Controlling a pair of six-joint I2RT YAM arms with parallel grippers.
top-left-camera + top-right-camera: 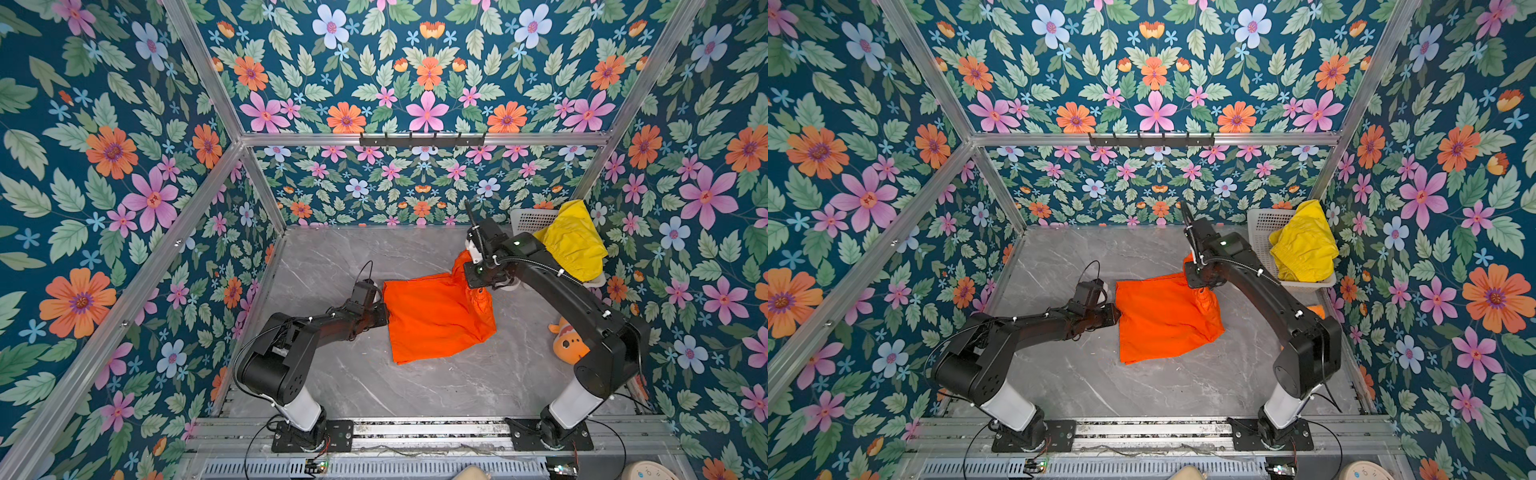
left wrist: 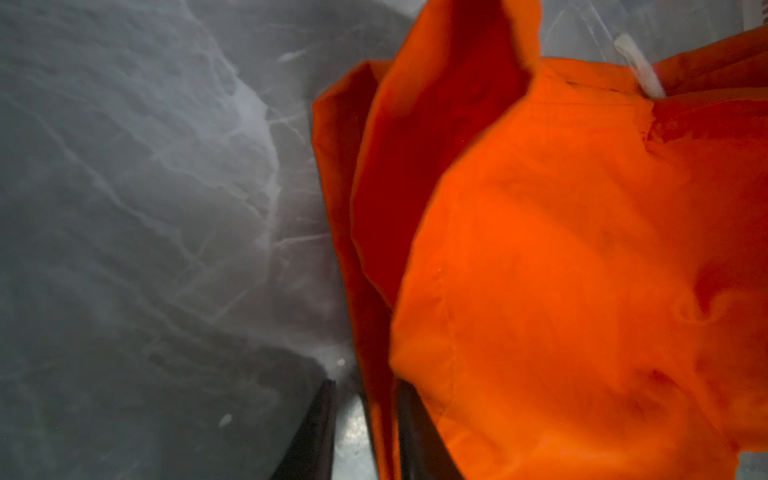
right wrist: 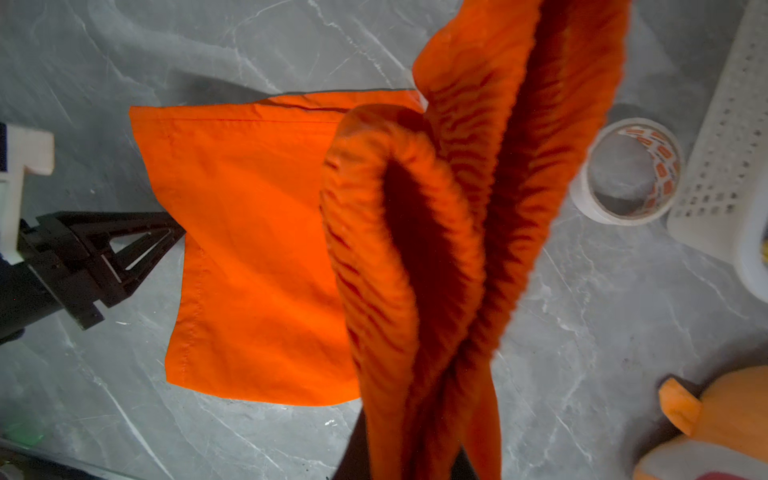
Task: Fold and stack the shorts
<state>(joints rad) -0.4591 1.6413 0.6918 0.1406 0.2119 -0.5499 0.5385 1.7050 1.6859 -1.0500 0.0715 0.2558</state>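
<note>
The orange shorts [image 1: 436, 320] [image 1: 1163, 320] lie partly spread on the grey marble table, hems to the left. My right gripper [image 1: 473, 276] [image 1: 1198, 280] [image 3: 415, 449] is shut on the ruffled elastic waistband [image 3: 457, 208] and holds it raised above the table; cloth hides most of its fingers. My left gripper [image 1: 384, 311] [image 1: 1117, 313] [image 2: 365, 384] is at the left hem. Its jaws stand narrowly apart around a fold of the hem [image 2: 378, 332], with table showing between one finger and the cloth. The yellow shorts [image 1: 573, 245] [image 1: 1304, 249] are draped over a basket.
A white perforated basket [image 1: 530, 220] [image 1: 1260, 232] [image 3: 731, 166] stands in the back right corner. A roll of tape [image 3: 598, 212] sits beside it. An orange plush fish [image 1: 569, 343] [image 3: 723, 424] lies at the right, under the right arm. Flowered walls enclose the table.
</note>
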